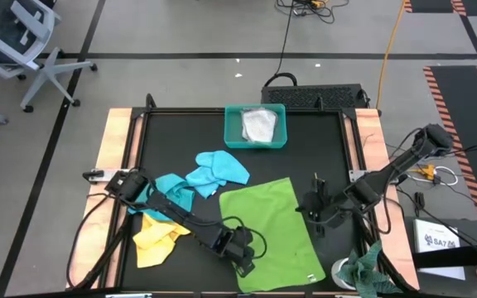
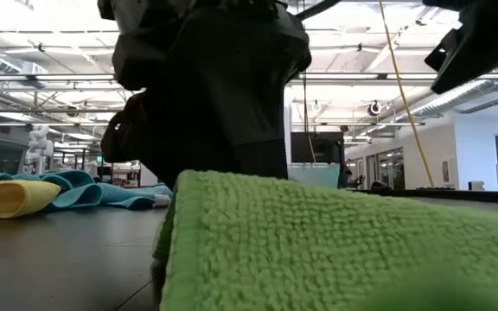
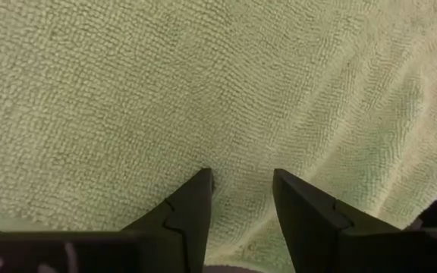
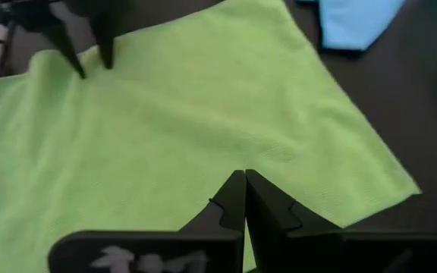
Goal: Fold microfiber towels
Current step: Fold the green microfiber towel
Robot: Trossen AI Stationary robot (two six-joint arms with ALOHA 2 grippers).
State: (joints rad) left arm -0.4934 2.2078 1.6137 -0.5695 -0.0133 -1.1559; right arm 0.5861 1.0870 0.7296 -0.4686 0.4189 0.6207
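A lime green microfiber towel lies spread flat on the black table top, and it fills the front of the low view. My left gripper is open and points steeply down over the towel near its left near corner. Its fingers show in the right wrist view at the towel's edge. My right gripper is shut and hangs above the towel's right edge, touching nothing. My left gripper's open fingers stand over the green towel's surface close to its left edge, coming from above. I cannot tell whether the tips touch the cloth. The towel lies flat on the table.
Light blue towels, a turquoise towel and a yellow towel lie crumpled at the left. A teal tray at the far edge holds a pale grey cloth. A mottled green-and-white rag hangs at the near right corner.
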